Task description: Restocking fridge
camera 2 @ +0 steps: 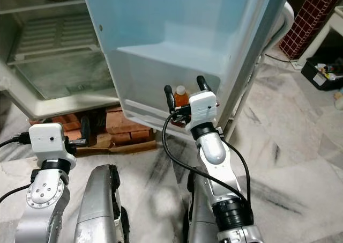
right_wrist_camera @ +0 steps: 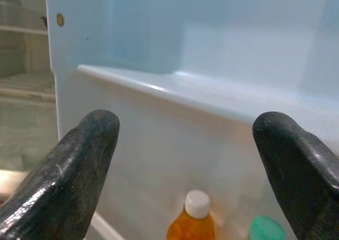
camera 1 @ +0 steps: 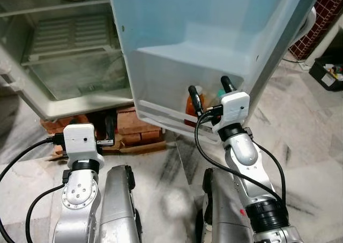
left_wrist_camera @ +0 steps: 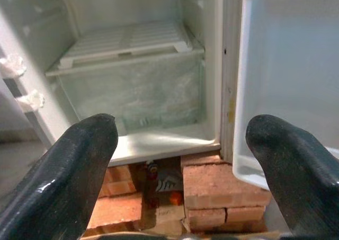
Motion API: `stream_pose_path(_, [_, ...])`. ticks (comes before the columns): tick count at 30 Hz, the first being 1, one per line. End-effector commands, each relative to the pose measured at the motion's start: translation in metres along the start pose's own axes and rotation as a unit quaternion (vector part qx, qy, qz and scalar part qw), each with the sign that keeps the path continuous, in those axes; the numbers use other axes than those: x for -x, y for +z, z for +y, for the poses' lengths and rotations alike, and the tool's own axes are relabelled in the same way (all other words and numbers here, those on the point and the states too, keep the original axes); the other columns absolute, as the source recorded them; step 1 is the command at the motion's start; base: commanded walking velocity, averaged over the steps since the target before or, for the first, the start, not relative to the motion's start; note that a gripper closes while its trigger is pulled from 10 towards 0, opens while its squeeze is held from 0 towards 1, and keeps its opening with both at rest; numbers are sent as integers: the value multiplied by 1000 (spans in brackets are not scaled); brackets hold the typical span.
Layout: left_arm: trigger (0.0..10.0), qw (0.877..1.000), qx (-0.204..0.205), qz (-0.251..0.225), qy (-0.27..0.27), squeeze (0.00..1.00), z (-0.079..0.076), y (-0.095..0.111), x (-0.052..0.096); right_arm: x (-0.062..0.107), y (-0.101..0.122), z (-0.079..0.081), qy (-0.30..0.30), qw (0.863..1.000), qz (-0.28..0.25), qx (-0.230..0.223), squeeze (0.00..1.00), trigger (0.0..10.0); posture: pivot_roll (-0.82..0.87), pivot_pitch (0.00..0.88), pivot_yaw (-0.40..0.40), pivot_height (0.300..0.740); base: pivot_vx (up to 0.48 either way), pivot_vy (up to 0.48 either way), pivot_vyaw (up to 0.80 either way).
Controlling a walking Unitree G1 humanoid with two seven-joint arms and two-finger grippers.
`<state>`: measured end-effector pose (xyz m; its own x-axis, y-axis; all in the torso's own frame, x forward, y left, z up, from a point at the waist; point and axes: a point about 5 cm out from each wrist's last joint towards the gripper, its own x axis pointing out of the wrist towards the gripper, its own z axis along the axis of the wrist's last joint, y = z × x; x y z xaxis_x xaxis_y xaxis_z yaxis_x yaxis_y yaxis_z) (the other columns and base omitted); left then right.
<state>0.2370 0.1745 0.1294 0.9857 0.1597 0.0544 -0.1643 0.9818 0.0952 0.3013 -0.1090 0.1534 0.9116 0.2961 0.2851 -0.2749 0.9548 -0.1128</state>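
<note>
Right gripper hangs with jaws apart and empty over the door shelf; the orange bottle stands just below and between them, seemingly just stocked. Left gripper is spread too. Next: withdraw clear

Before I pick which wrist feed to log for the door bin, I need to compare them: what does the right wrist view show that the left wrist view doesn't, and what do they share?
Right wrist: an orange bottle with a white cap and a teal-capped container standing low in the door bin, between the open right tool.

Left wrist: the fridge compartment's white shelf, the crisper drawer, and the red bricks under the fridge, past the open left tool.

Shared: the pale fridge door.
</note>
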Motion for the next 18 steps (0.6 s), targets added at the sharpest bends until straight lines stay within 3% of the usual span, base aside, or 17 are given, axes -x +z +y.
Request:
stream_pose_path(1, [10000,1000,-2,-7,1,0,1,4,1,1,2,0,1,1000,2,-1,0,10000,61,64,9,542,0,0,0])
stream_pose_path(8, [10000,1000,3,9,-12,0,-6,-5,15,8,5,2,13,1000,18,-3,0,10000,59,50,4,587,0,0,0])
stream_pose_path(18, [10000,1000,-12,6,2,0,2,-6,11,13,-1,-7,8,999,51,-15,0,10000,48,50,-3,642,0,0,0])
